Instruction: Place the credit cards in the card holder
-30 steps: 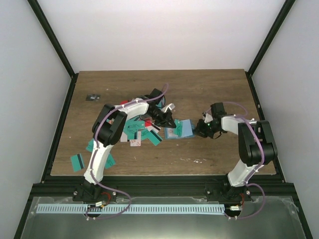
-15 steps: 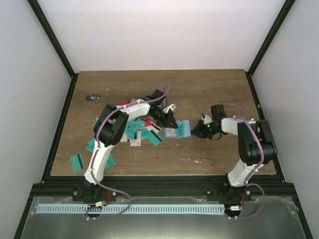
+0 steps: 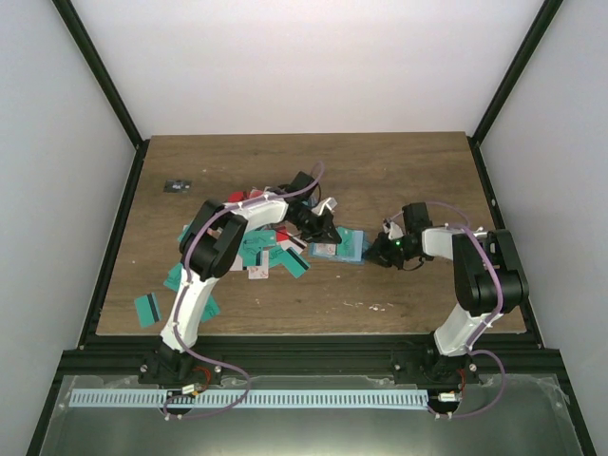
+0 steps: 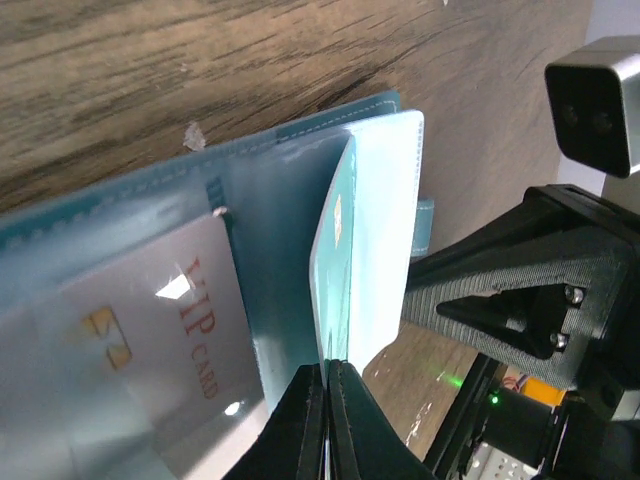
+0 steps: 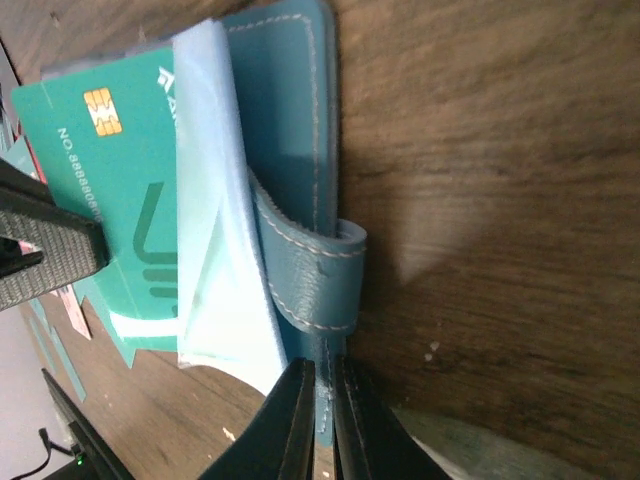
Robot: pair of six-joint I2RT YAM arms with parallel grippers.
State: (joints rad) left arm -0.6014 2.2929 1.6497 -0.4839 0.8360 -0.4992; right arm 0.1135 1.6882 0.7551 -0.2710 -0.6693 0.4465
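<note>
Near the middle of the brown wooden tabletop point(image 3: 427, 171), you see the left gripper point(image 4: 325, 375) pinching a thin teal credit card point(image 4: 335, 250) held edgewise against the light pockets of the flat blue-teal card holder point(image 5: 290, 80), while the right gripper point(image 5: 322, 385) pinches its strap loop point(image 5: 335, 275).

Card holder point(image 3: 347, 249): approach blocked on both sides. Left gripper point(image 3: 325, 236), pinching a teal card point(image 4: 335, 225), reaches over its middle from the left. Right gripper point(image 3: 380, 253), clamped on the holder, occupies its right edge. Loose credit cards point(image 3: 266, 252) clutter the table point(image 3: 408, 171) further left. Bare wood lies open beyond the holder and nearer than it, between the arms. A small dark object point(image 3: 176, 185) sits well apart, far left.
</note>
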